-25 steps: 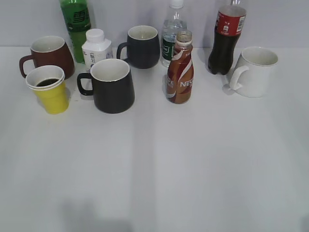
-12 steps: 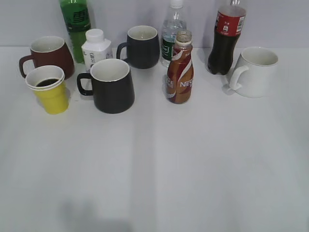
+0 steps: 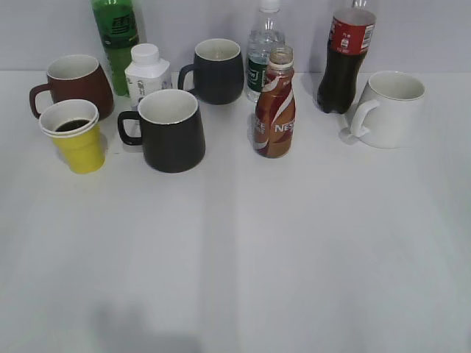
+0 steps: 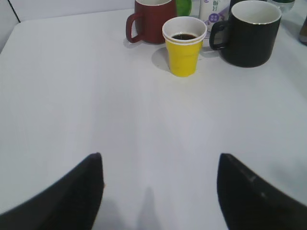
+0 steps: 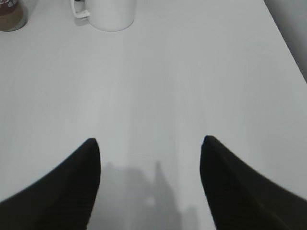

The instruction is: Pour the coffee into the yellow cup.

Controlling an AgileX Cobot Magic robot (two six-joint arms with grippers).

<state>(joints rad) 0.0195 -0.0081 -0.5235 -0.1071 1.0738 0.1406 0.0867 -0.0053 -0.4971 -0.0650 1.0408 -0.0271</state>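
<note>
Though both the left end effector (image 4: 158,191) and right end effector (image 5: 149,182) hang open and empty, the uncapped brown coffee bottle (image 3: 275,103), mid-desk toward the far edge, could tip; the yellow paper cup (image 3: 73,136), far-left, holds dark liquid.

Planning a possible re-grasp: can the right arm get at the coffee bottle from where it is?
Probably yes. The right gripper is open over bare table, and the coffee bottle stands upright with open space in front. The white mug sits off to its right, apart.
</note>
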